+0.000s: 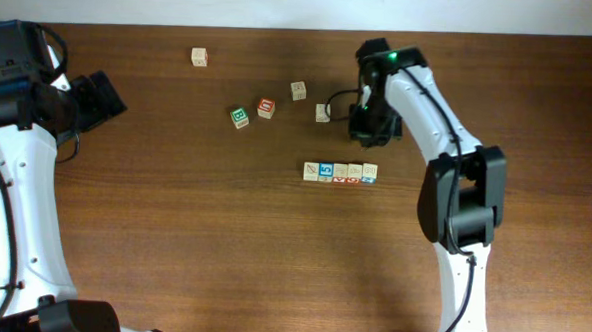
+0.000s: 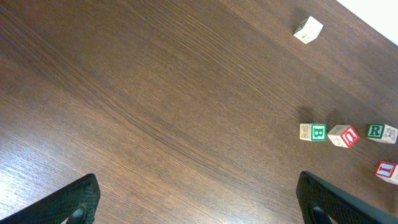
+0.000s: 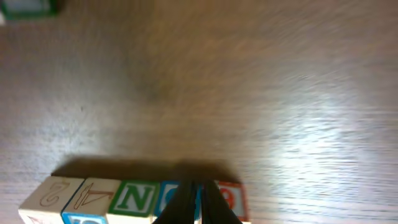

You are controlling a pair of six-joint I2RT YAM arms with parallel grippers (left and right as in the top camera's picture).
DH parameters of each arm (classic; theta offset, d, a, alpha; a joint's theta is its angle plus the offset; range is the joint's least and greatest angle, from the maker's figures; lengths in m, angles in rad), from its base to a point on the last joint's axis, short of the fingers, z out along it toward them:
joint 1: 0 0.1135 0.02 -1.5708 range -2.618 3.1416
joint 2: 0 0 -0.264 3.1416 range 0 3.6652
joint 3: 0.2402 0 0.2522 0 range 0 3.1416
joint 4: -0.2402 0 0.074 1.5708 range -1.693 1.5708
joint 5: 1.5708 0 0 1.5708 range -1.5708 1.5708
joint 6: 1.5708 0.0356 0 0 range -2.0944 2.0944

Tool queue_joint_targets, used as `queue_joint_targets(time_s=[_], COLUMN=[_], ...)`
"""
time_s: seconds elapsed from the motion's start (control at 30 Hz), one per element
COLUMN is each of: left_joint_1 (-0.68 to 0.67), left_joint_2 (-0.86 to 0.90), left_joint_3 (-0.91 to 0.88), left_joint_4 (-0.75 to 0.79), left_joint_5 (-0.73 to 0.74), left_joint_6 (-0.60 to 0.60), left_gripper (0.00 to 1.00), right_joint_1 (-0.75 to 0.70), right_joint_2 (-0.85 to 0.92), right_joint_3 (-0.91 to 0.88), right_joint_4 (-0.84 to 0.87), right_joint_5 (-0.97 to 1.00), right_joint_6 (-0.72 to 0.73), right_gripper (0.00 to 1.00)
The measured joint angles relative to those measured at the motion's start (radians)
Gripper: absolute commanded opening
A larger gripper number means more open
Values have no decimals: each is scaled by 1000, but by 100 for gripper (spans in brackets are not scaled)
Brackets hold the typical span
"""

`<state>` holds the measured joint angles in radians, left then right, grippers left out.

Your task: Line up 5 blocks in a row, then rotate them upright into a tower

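dark wood table bears a row of five blocks and five loose blocks.

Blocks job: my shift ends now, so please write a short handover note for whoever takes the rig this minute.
Left gripper: open, empty, far left, away from all blocks.
Right gripper: shut, holding nothing, close to the row of five blocks, on its far side.
Row: five cubes touching side by side. Loose blocks, five of them, lie scattered beyond it.
Done: cannot tell which have been turned.
Left: check each row block's orientation, then rotate the rest.
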<state>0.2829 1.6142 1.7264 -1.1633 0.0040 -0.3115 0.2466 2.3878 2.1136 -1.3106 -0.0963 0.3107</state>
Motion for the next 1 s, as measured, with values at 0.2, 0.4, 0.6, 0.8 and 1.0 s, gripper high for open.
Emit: queue_joint_targets(time_s=[0.2,0.4,0.6,0.8,1.0], left_joint_1=[0,0,0,0,0], left_joint_2=[0,0,0,0,0], left_joint_3=[0,0,0,0,0], left_joint_4=[0,0,0,0,0], left_joint_5=[0,0,0,0,0], left_joint_6=[0,0,0,0,0], left_gripper=[99,99,99,99,99], right_joint_1=[-7,-3,-3,-3,-3], right_joint_2=[0,0,0,0,0], right_joint_3=[-20,-86,-102,-102,-102], right_joint_4=[-12,-8,-6,-6,-7], right_joint_5=[0,0,0,0,0], right_joint_6=[0,0,-1,-16,-47], right_gripper=[7,7,7,7,6])
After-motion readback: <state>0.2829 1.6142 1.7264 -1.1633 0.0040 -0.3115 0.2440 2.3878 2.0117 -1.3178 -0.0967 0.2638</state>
